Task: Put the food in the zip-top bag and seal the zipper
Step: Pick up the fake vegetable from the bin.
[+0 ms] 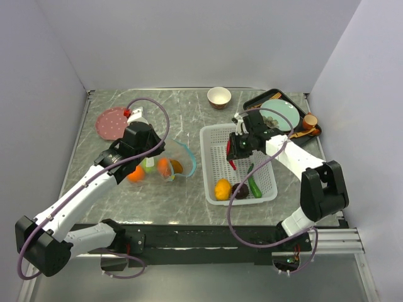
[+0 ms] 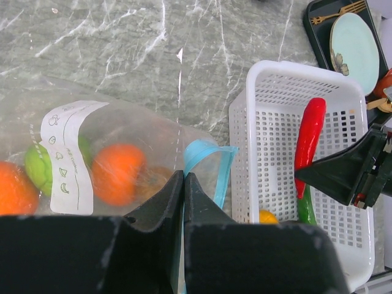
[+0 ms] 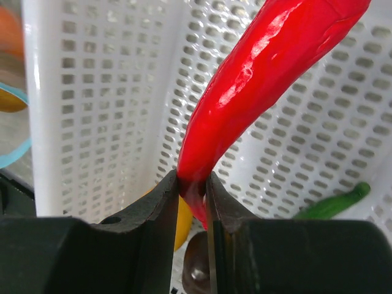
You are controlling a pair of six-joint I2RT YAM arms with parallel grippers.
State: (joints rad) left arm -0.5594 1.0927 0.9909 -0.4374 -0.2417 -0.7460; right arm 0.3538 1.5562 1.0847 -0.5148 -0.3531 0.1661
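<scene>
The clear zip-top bag (image 1: 157, 168) (image 2: 122, 135) lies left of centre with two oranges (image 2: 116, 173), a green apple (image 2: 38, 166) and a brown kiwi (image 2: 153, 179) inside. Its teal zipper (image 1: 189, 158) (image 2: 211, 164) curls open toward the basket. My left gripper (image 1: 162, 151) (image 2: 184, 175) is shut on the bag's edge by the zipper. My right gripper (image 1: 234, 157) (image 3: 193, 180) is shut on the lower end of the red chili (image 1: 232, 165) (image 2: 309, 138) (image 3: 263, 79), which hangs above the white mesh basket (image 1: 208, 135). A yellow fruit (image 1: 222, 189), a dark round fruit (image 1: 240, 189) and a green pepper (image 1: 254, 186) lie in the basket.
A small bowl (image 1: 218, 96) stands at the back. A black tray (image 1: 252, 100) with a teal plate (image 1: 280, 113) and a brown cup (image 1: 310, 119) sits at the back right. A pink disc (image 1: 113, 123) lies at the back left.
</scene>
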